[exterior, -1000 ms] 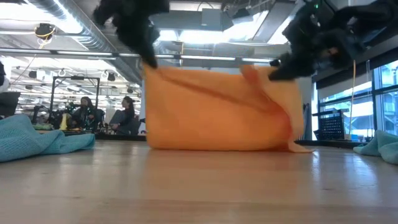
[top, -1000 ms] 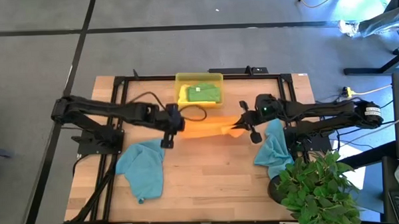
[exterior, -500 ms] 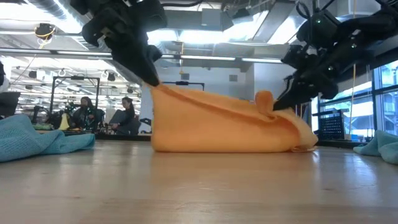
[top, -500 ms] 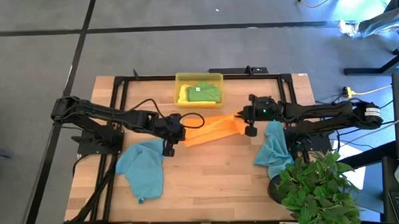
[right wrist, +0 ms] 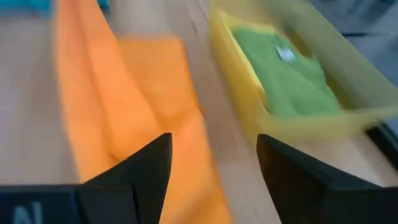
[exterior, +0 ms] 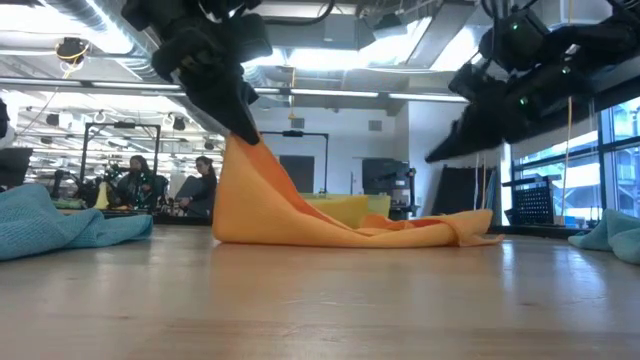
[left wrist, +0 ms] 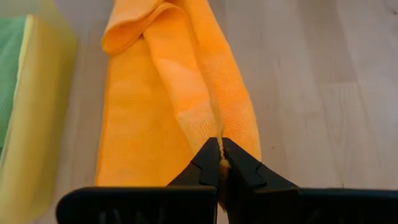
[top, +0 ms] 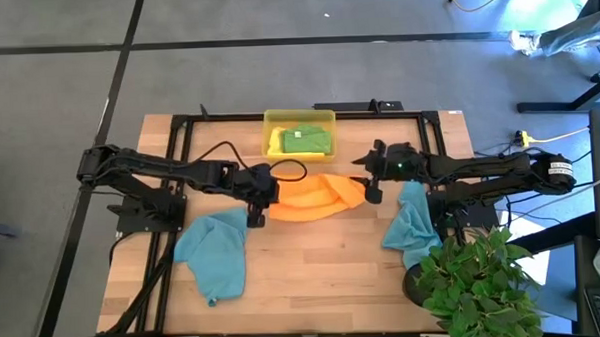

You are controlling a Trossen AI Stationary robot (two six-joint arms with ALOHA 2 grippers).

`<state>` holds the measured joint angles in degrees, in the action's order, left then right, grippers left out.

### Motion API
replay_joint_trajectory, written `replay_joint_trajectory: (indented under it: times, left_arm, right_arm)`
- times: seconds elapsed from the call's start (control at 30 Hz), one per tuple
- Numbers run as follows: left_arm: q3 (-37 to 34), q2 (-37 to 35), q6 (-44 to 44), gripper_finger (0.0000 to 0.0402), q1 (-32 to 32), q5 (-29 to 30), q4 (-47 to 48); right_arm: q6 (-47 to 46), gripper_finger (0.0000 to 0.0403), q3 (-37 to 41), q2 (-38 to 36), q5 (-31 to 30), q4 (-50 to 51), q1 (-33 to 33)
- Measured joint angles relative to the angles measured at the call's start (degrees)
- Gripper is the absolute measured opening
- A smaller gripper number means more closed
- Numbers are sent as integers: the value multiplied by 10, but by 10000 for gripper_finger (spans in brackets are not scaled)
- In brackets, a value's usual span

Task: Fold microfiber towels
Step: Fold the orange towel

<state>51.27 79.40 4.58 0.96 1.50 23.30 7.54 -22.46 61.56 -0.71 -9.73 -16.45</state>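
Left gripper [top: 262,193] is pinched shut on the left end of the orange towel [top: 309,197], holding that corner lifted off the wooden table [top: 314,268]; the low view shows the cloth rising to a peak at the closed jaws and sloping down to the right. What just changed: the right gripper [top: 368,178] has let go, its fingers now spread wide with nothing between them, hanging just off the towel's right end, and the towel, stretched taut between both arms a moment ago, has slumped so its right part lies flat and bunched on the table. Judgement: this looks like the end of one fold pass, the right side laid down, the left side not yet released; towel is doubled lengthwise but loose and rumpled, so the fold is probably not finished. Towel sits mid-table, just near of the yellow tray [top: 299,116] holding the folded green towel [top: 306,140]. Its long axis runs left-right, raised end pointing left at the left gripper, flat end pointing right. One teal towel [top: 215,254] lies crumpled near-left, another teal towel [top: 413,225] crumpled at the right edge beside a potted plant [top: 481,280], both seemingly untouched
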Motion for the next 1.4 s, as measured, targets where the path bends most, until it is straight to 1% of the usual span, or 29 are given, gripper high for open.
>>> replay_joint_trajectory:
  times: [0.07, 0.17, 0.27, 0.37, 0.47, 0.6, 0.67, 0.8, 0.87, 0.97, 1.03, 1.17, 1.27, 1.4]
  left_arm:
    - [0, 0, 0, 0, 2, 0, -3]
    - [0, 0, 0, 0, 2, 0, -14]
    - [0, 0, 0, 0, 1, 0, -25]
    - [0, 0, 0, 0, 1, 0, -25]
    - [0, 0, 0, 0, 1, 0, -24]
    - [0, 0, 0, 0, 1, 0, -24]
    - [0, 0, 0, 0, 1, 0, -24]
    - [0, 0, 1, 0, 1, 0, -24]
    - [0, 0, 1, 0, 1, 1, -24]
    - [0, 0, 1, 0, 1, 1, -24]
    - [0, 0, 1, 0, 1, 1, -23]
    - [0, 0, 1, 0, 1, 1, -24]
    - [0, 0, 1, 0, 1, 1, -24]
    - [0, 0, 1, 0, 1, 1, -24]
  right_arm:
    - [-24, 238, 0, 7, 21, -34, 0]
    - [-31, 239, -2, 36, 22, -63, 0]
    - [-28, 235, -27, 87, 22, -65, 0]
    - [-24, 227, -71, 150, 22, -64, 2]
    - [-13, 222, -129, 213, 23, -28, 2]
    - [-11, 221, -210, 288, 10, 58, 2]
    - [-11, 221, -246, 321, 4, 100, 2]
    - [-13, 221, -304, 374, 1, 149, 4]
    - [-13, 221, -325, 392, -22, 167, 10]
    - [-10, 221, -350, 411, -74, 205, 18]
    - [-9, 221, -358, 416, -85, 227, 22]
    - [-8, 213, -363, 420, -87, 250, 24]
    - [-7, 187, -364, 420, -87, 259, 24]
    - [5, 130, -364, 420, -86, 271, 24]
